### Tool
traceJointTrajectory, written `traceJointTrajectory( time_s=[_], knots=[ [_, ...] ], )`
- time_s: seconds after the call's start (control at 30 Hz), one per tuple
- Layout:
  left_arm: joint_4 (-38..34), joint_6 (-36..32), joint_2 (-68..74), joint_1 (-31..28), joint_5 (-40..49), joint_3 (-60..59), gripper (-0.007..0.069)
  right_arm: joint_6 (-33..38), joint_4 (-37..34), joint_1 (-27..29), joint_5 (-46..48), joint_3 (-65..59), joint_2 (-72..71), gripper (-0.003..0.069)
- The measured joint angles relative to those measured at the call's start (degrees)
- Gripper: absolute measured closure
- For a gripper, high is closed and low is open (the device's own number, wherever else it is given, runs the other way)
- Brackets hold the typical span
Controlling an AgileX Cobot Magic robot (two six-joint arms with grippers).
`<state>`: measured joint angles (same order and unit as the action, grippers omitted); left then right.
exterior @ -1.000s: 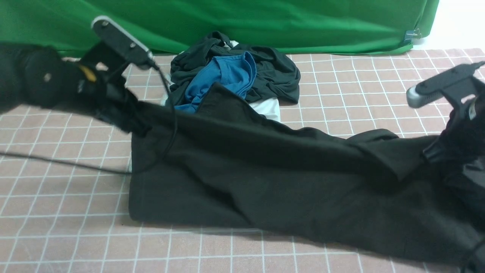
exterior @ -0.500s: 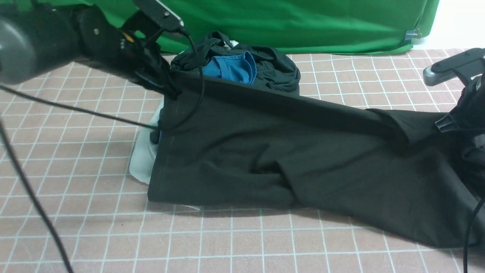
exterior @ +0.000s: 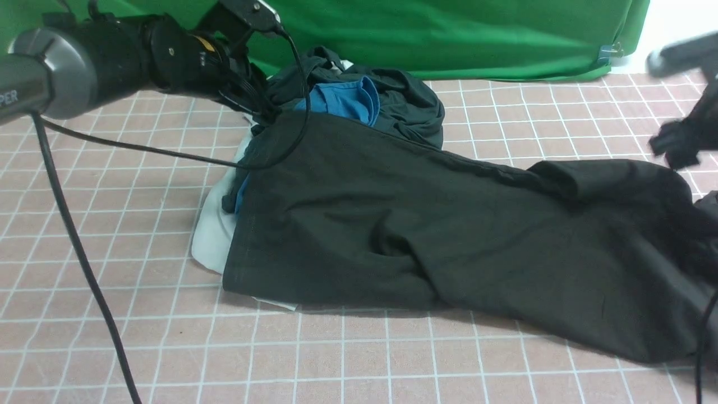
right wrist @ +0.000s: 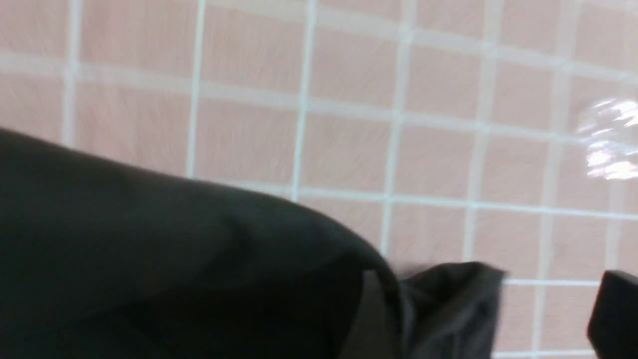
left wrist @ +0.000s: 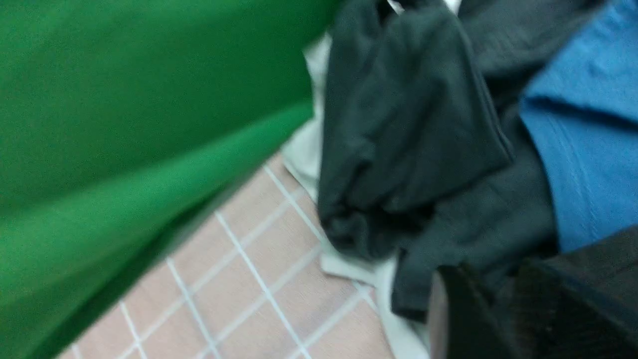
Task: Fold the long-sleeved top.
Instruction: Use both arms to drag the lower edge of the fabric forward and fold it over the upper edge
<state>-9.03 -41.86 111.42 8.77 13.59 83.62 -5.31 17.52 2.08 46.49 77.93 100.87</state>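
Note:
The long-sleeved top (exterior: pixel 449 235) lies spread as a wide black sheet across the checked table, from the clothes pile to the right edge; no logo shows. My left gripper (exterior: pixel 262 111) sits at the top's far left corner against the pile. In the left wrist view one finger (left wrist: pixel 448 309) shows beside the black cloth (left wrist: pixel 588 289), too blurred to judge the jaws. My right gripper (exterior: pixel 676 148) hovers blurred above the top's far right end. Its jaws (right wrist: pixel 493 314) stand wide apart, and a loose corner of the top (right wrist: pixel 448 299) lies beside one finger.
Behind the top is a pile with a dark greenish-black garment (exterior: pixel 404 101) and a blue T-shirt (exterior: pixel 342 104), on a white cloth (exterior: pixel 210 235). A green backdrop (exterior: pixel 449 33) closes the back. A black cable (exterior: pixel 73 241) trails across the left of the table.
Both arms carried the top's raised edge toward the back. That edge now lies flat instead of taut. The right gripper has opened and lifted off the cloth.

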Motion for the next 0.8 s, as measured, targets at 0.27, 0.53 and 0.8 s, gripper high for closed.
traceJointTrajectory(
  time_s=[0.27, 0.53, 0.8],
  knots=[
    [-1.7, 4.1, -2.0, -0.2, 0.9, 0.0, 0.0102, 12.3, -20.5, -4.1, -3.6, -9.8, -6.9, 0.0589],
    [-9.8, 5.7, -12.0, 1.0, 15.1, 0.0, 0.0457, 26.9, -39.1, -6.4, -14.9, -11.0, 6.8, 0.063],
    [-10.0, 6.0, -22.6, 7.9, 20.5, -10.8, 0.0606, 27.2, -40.1, -0.5, -18.3, 0.6, 15.6, 0.063]
  ],
)
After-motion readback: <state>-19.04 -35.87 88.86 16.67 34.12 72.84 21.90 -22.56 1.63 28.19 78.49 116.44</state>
